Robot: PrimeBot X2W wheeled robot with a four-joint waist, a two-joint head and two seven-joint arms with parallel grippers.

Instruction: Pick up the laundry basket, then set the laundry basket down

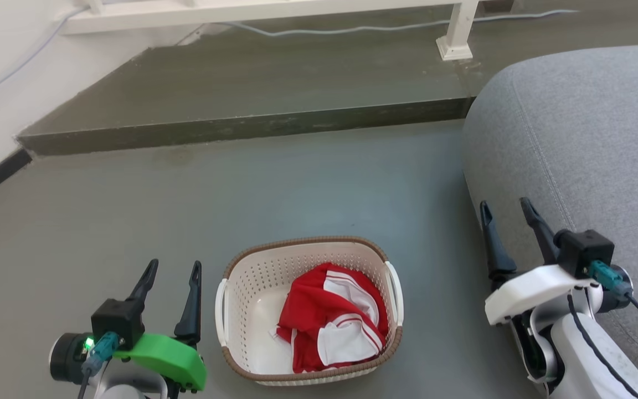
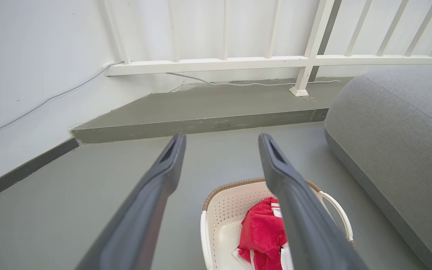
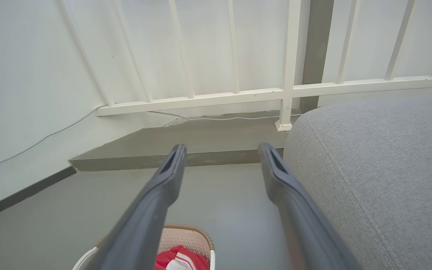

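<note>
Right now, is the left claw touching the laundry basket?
Apart. The head view shows a strip of bare floor between the open left claw and the near handle of the laundry basket.

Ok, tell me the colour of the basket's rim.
Brown, with a woven look; the rim shows best in the head view.

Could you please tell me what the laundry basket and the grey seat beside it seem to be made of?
The laundry basket looks like matte cream moulded plastic: regular holes, smooth floor; its brown rim looks woven, possibly plastic too. The grey seat seems upholstered in fabric: fine heathered texture, stitched seam.
</note>
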